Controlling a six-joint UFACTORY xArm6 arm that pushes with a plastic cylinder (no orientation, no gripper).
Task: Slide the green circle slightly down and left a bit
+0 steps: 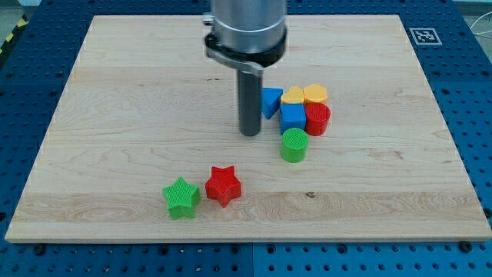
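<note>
The green circle (294, 145) stands on the wooden board (115, 115), right of the view's centre, just below a blue cube (292, 116). My tip (250, 133) rests on the board to the left of the green circle and slightly above it, a short gap away, not touching it. The rod hangs down from the arm's grey body at the view's top.
A cluster sits above the green circle: a blue triangle (270, 101), a yellow heart-like block (292, 95), a yellow hexagon-like block (315, 95) and a red cylinder (317, 119). A green star (181, 198) and a red star (223, 185) lie at lower left.
</note>
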